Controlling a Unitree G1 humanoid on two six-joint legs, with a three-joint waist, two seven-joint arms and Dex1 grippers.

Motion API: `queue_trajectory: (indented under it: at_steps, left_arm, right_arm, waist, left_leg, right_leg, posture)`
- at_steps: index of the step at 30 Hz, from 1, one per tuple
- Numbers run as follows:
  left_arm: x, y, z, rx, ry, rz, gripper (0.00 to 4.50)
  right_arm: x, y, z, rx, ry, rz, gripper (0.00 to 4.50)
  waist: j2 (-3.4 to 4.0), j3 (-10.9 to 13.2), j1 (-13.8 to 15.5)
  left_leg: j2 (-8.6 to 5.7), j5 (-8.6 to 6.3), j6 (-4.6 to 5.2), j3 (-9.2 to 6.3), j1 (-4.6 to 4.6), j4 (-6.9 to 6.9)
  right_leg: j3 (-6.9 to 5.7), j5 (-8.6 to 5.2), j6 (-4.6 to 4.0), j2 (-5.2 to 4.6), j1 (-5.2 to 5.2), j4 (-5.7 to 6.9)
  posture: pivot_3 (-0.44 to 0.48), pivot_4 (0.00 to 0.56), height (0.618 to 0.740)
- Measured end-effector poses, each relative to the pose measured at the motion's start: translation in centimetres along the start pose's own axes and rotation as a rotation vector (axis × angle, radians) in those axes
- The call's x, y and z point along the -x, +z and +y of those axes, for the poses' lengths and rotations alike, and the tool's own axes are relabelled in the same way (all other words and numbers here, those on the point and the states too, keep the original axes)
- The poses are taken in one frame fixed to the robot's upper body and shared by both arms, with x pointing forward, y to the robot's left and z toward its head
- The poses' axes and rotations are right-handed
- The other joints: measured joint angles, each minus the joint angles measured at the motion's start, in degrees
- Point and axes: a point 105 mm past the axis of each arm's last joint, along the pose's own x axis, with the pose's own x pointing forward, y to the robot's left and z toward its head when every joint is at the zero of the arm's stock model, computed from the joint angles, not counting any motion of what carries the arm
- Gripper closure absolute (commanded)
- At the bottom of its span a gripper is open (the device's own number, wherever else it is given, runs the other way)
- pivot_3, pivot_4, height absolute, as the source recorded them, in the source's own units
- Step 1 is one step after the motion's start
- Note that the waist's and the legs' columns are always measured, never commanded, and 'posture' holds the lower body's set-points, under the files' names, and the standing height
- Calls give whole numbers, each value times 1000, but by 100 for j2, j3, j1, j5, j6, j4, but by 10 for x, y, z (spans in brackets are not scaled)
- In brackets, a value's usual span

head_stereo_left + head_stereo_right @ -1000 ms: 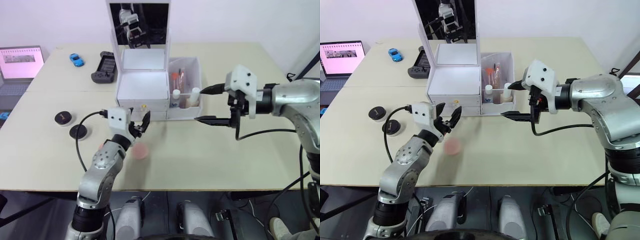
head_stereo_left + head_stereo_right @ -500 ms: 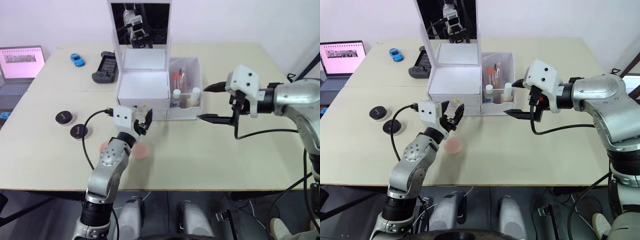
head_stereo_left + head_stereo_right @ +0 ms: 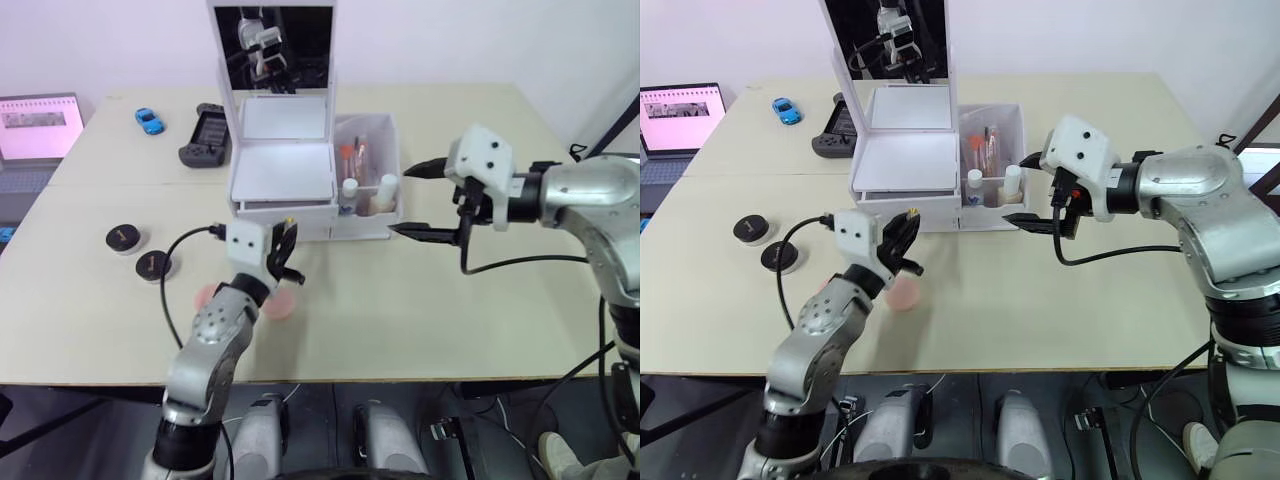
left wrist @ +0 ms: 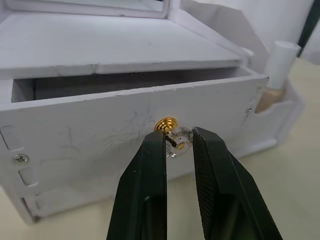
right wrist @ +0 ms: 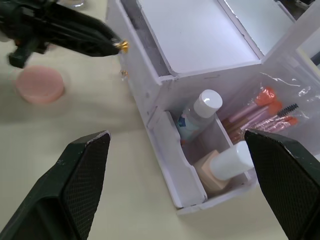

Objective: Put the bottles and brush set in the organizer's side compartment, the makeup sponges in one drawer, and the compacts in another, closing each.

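Two pink makeup sponges lie on the table just below the left gripper, whose two fingers are pinched narrow on the upper drawer's gold knob, the drawer slightly out of the organizer. The right gripper, fingers spread wide and empty, hovers beside the side compartment holding two bottles and one brush set. Two compacts sit left of the left fingers.
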Motion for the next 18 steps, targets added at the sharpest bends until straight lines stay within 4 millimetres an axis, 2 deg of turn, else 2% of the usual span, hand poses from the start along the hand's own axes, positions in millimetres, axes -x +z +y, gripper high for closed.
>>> queue_trajectory:
  at_steps: [9,18]
  left_arm:
    - [31,3,-6,19,-38,70,4287]
    - [38,5,-12,53,-58,111,4287]
  right_arm:
    - [-12,-1,5,-14,28,-28,0]
    - [-18,-4,5,-36,35,-43,0]
  waist:
    - [-2,0,12]
    - [-1,0,15]
  left_leg:
    - [0,-1,0,1,-2,5]
    - [-1,-1,0,1,-2,6]
  right_leg:
    - [1,-9,-16,-2,6,-7]
    - [1,-9,-16,-2,6,-7]
  posture:
    - [0,150,740]
    - [0,150,740]
